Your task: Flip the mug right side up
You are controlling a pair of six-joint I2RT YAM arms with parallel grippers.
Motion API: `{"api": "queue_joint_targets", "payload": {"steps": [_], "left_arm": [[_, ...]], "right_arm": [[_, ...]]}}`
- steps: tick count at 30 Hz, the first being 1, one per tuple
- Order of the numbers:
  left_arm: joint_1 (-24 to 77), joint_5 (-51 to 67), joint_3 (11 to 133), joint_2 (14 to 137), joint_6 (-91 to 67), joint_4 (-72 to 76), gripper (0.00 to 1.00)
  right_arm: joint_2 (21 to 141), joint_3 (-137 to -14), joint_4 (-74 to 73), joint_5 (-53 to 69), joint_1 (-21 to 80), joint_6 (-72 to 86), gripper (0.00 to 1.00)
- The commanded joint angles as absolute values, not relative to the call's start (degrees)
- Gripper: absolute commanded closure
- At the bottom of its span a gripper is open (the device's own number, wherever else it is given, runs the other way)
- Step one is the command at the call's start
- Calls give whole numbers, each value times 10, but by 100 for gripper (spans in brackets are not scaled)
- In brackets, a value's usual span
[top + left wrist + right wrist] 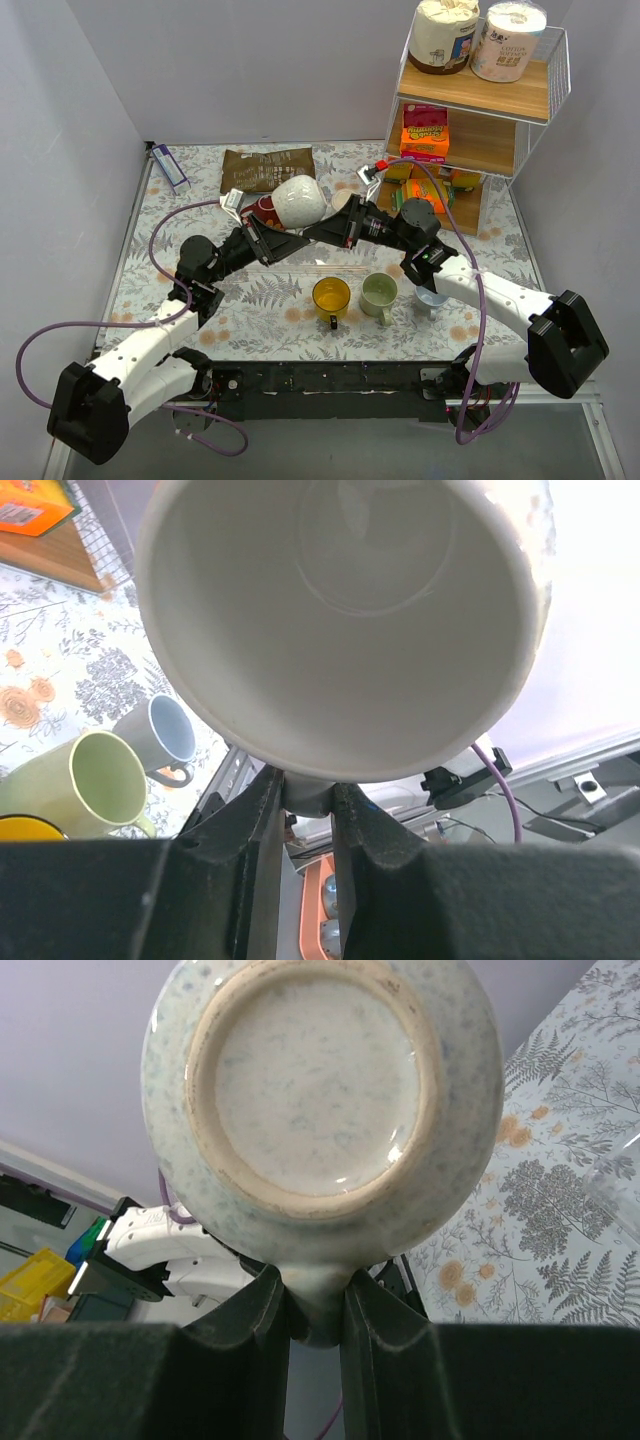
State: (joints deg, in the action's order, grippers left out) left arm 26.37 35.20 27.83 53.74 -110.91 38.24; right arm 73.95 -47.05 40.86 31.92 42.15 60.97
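Observation:
A white speckled mug (298,200) hangs in the air above the middle of the table, tipped on its side. Its open mouth (340,610) faces my left wrist camera. Its unglazed base (320,1090) faces my right wrist camera. My left gripper (281,238) is shut on the mug's handle from the left, and in the left wrist view (308,792) its fingers pinch the handle just below the rim. My right gripper (319,231) is shut on the same handle from the right, and shows so in the right wrist view (315,1305).
A yellow mug (331,296), a pale green mug (379,293) and a grey-blue mug (432,297) stand upright near the front. A red cup (264,208) and brown packet (266,168) lie behind. A wire shelf rack (482,100) stands back right, a small box (170,166) back left.

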Motion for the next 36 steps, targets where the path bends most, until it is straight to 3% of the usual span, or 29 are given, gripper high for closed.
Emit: {"api": "queue_joint_targets", "payload": {"steps": [1, 16, 36], "left_arm": [[254, 272, 321, 518, -1077, 343, 100], [254, 251, 328, 485, -1049, 311, 100], [254, 217, 370, 497, -984, 216, 100]], "right_arm": [[715, -496, 370, 331, 435, 568, 78], [717, -463, 366, 308, 432, 605, 53], [736, -449, 355, 306, 425, 622, 50]]}}
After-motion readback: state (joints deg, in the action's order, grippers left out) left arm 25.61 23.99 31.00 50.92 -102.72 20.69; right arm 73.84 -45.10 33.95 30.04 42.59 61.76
